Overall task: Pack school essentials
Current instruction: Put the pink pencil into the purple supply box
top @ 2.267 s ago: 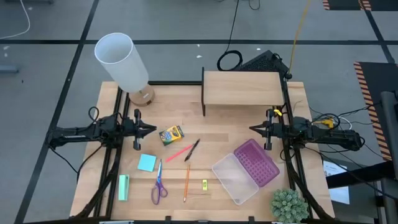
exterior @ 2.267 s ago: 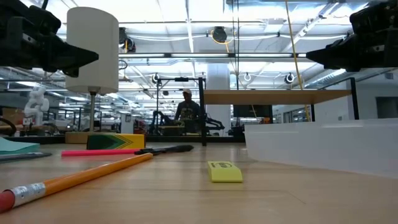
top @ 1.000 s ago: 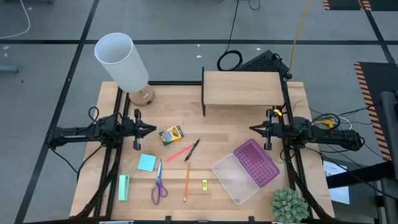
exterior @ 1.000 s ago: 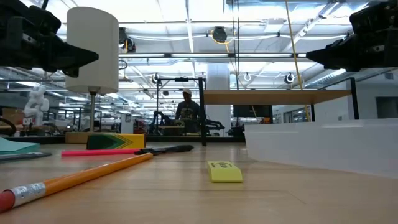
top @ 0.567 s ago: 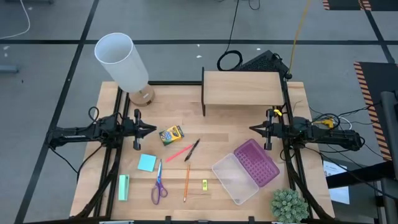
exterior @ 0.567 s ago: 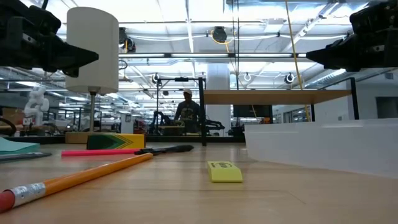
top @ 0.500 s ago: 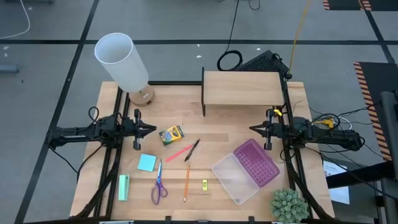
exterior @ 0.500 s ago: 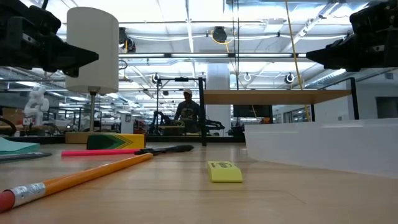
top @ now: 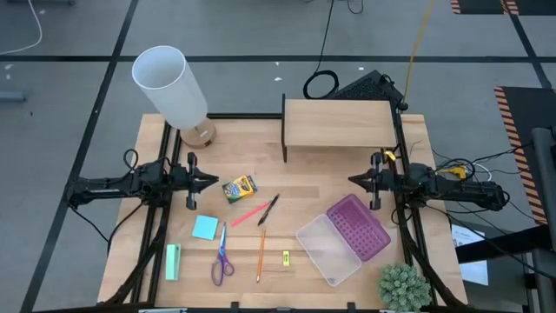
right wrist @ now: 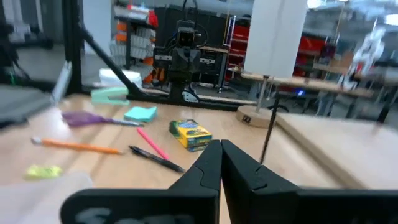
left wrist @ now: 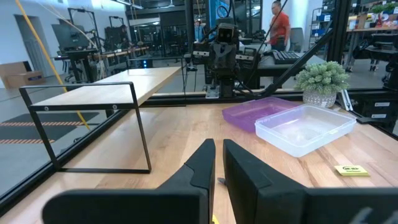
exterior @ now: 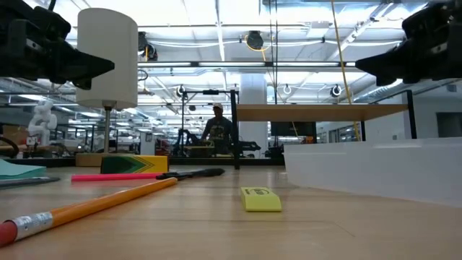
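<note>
Wooden table (top: pixel 321 187) holds untouched yellow crayon box (top: pixel 240 187), pens and scissors left of the clear plastic case (top: pixel 328 249); right gripper (top: pixel 354 180), fingers pressed together, has barely stirred; left gripper (top: pixel 214 181) likewise closed, so packing hasn't begun

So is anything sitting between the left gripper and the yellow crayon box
Nothing visible does. The left gripper, fingers nearly together, hangs above bare wood just beside the yellow crayon box; the pink pen lies in front of the box.

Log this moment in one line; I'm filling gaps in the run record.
left gripper: idle, shut | right gripper: idle, shut | clear box: empty | packed: nothing
</note>
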You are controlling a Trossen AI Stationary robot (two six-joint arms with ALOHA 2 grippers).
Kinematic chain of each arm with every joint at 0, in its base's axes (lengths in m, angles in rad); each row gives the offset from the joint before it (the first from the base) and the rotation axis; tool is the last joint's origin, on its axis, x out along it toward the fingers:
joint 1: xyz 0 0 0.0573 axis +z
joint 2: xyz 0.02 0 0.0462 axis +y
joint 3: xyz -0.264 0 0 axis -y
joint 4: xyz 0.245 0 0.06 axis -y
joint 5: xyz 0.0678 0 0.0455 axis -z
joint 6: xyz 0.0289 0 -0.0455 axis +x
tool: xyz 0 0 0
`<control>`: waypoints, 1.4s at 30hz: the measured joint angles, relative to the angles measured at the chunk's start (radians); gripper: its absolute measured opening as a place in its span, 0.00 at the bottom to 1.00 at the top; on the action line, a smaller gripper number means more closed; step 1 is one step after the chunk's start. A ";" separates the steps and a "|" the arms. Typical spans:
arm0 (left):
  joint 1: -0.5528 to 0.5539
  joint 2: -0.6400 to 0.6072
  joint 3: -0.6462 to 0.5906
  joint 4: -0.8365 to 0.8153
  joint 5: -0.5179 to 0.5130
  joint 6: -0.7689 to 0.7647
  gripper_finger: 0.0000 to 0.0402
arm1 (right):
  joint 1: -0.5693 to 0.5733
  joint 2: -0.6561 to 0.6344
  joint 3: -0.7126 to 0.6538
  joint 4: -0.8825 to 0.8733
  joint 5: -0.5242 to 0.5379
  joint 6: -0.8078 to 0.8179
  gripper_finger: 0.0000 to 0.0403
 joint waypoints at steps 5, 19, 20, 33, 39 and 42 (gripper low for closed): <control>0.000 0.000 0.000 0.000 0.000 0.000 0.09 | 0.000 0.000 0.000 0.000 0.000 0.106 0.00; 0.000 0.000 -0.001 0.039 -0.005 -0.181 0.09 | 0.000 0.000 0.000 -0.002 0.000 0.123 0.00; 0.000 0.001 -0.001 0.050 -0.006 -0.182 0.09 | 0.000 0.000 0.000 -0.003 0.000 0.123 0.00; -0.055 0.169 0.348 -0.195 -0.025 -0.208 0.01 | 0.000 0.000 0.000 -0.004 0.002 0.096 0.00; -0.090 0.351 0.625 -0.399 -0.083 -0.189 0.01 | 0.000 0.000 0.000 -0.004 0.006 0.089 0.00; -0.104 0.455 0.787 -0.527 -0.098 -0.180 0.01 | 0.000 0.000 0.000 -0.005 0.011 0.089 0.00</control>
